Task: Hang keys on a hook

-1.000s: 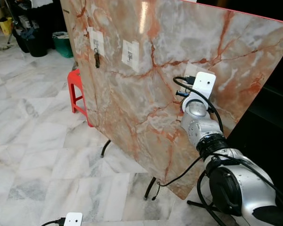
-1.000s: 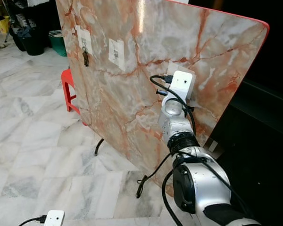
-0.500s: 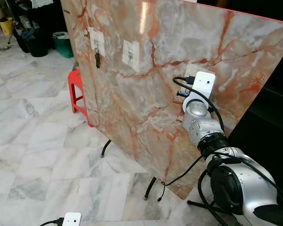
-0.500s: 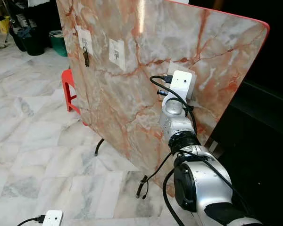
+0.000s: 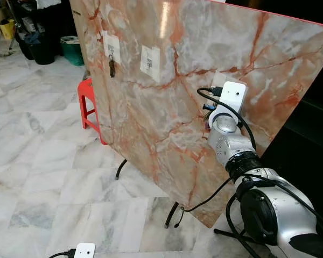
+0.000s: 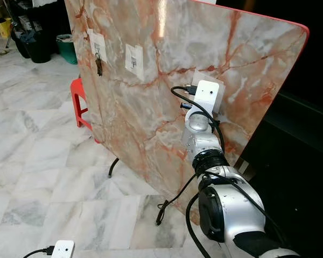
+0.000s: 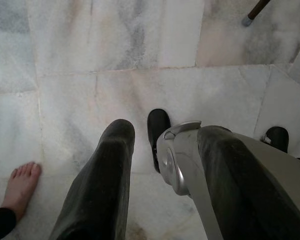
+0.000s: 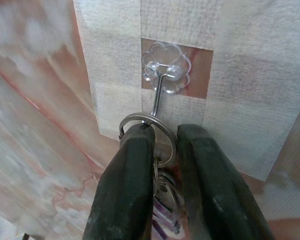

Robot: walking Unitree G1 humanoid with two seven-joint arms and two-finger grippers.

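Since 1.0 s ago almost nothing has moved: the right arm stays raised against the tilted marble-pattern tabletop (image 5: 167,80), and the cable end near the table leg at lower centre has swung slightly.

Right gripper (image 8: 162,150), centre of the right wrist view: its two black fingers (image 8: 125,190) are slightly apart at the key ring (image 8: 162,125), with keys (image 8: 162,220) dangling between them, bottom centre. The ring touches the wire hook (image 8: 159,97), which drops from a clear flower-shaped adhesive pad (image 8: 166,67) on a taped patch, upper centre.

Head views: another bunch of keys (image 5: 111,67) hangs on a taped hook in the upper left of the slab; a second taped patch (image 5: 149,60) is just beside it. A red stool (image 5: 86,99) stands behind the slab's left edge.

Left gripper (image 7: 160,145) hangs over the marble floor (image 7: 90,75), fingers moderately apart, holding nothing. A person's bare foot (image 7: 20,187) shows at lower left.
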